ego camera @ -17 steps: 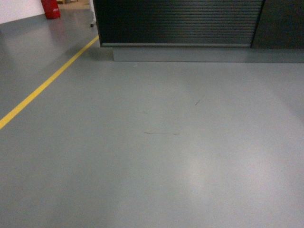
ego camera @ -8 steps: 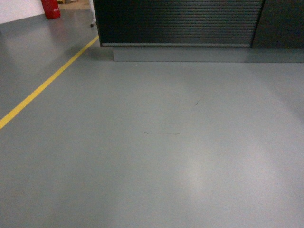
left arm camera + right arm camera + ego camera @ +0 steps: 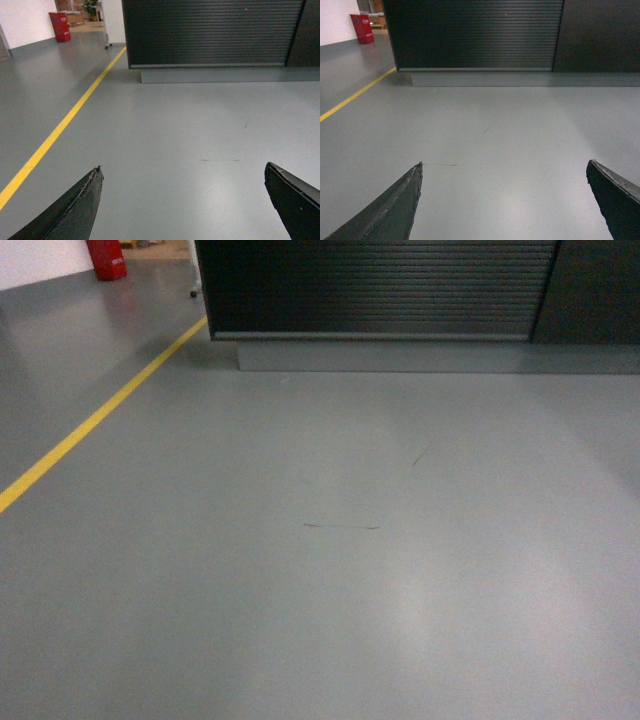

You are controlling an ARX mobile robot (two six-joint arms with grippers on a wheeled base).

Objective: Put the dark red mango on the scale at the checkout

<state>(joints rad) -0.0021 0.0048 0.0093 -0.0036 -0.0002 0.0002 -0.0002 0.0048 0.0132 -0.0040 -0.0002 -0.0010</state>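
**Robot faces the checkout across bare floor, both grippers spread and holding nothing**

The head view looks down over a grey glossy floor point(image 3: 330, 570) toward the checkout point(image 3: 380, 290), whose dark front is ribbed with horizontal slats above a grey plinth point(image 3: 400, 355). Only the lower front of the counter shows; its top lies above the frame, so the scale and the dark red mango cannot be seen in any view, and their whereabouts cannot be told. To the right of the slatted section a plain dark panel point(image 3: 598, 290) continues the counter's front.

A yellow line point(image 3: 95, 420) runs diagonally across the floor on the left, from the near left edge toward the counter's left corner. Beyond it, at the far upper left, stands a red container point(image 3: 107, 258) against a white wall. Two thin dark scuff marks point(image 3: 342, 527) lie on the floor in the middle ground.

In the left wrist view the left gripper point(image 3: 184, 205) has its two black fingers wide apart at the lower corners, with only floor between them. In the right wrist view the right gripper point(image 3: 505, 205) is likewise spread wide, its fingers framing bare floor, with the checkout straight ahead.
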